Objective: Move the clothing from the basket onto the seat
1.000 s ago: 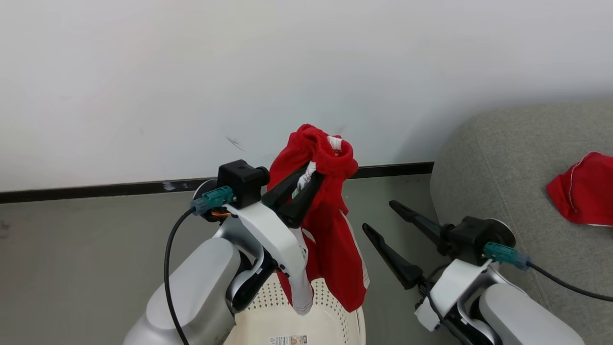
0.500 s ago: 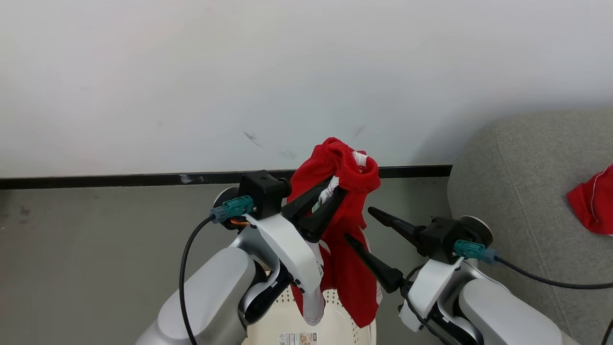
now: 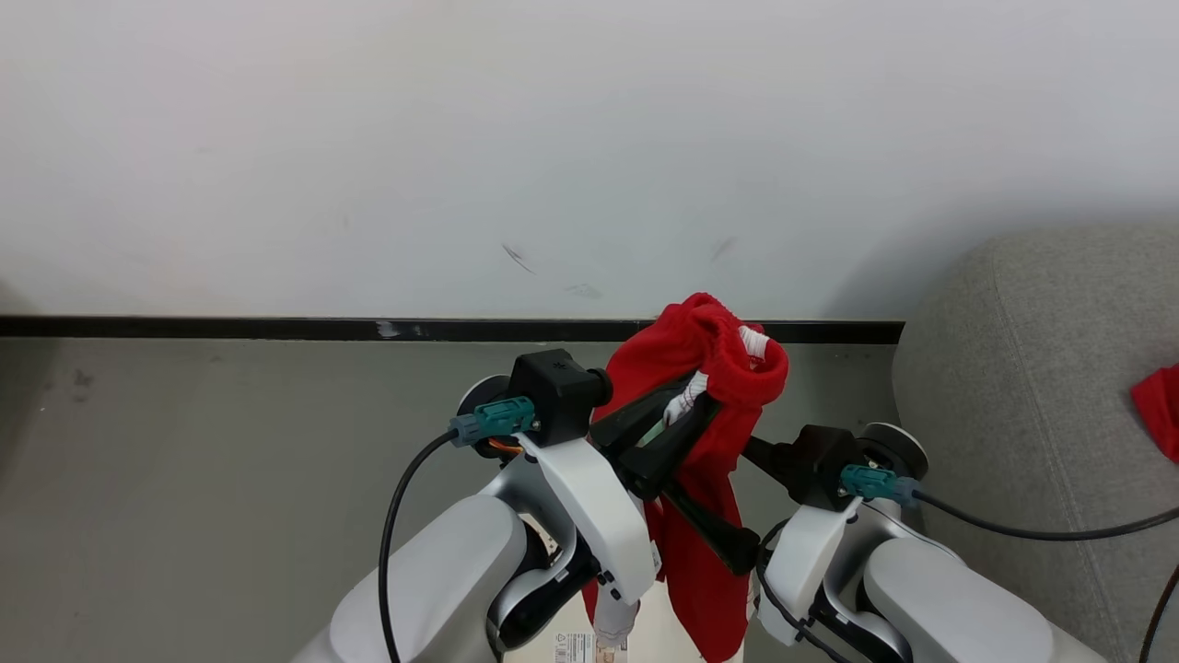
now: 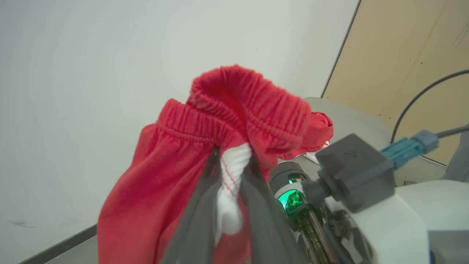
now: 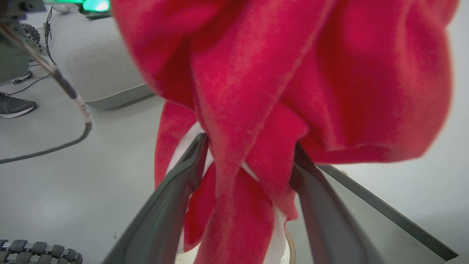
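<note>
the left pincer [image 3: 695,391] is clamped tight on a red soft cloth garment with white trim [image 3: 709,359]. it pinches a white bit next to the stretchy band. the garment is up in the air and hangs down long and loose.

the right pincer [image 5: 249,143] has its two dark fingers wide apart. the hanging red cloth falls right between them, but they do not squeeze it.

under the garment sits the cream-white plastic basket, mostly hidden by the cloth and the arms.

off to the right is the big grey fabric seat with round corners [image 3: 1013,368]. a second red garment [image 3: 1161,405] lies on it.

behind is a white wall [image 3: 368,138], with a black strip [image 3: 184,327] where it meets the grey floor [image 3: 184,460]. a dark shoe [image 5: 14,104] is on the floor near the seat.
</note>
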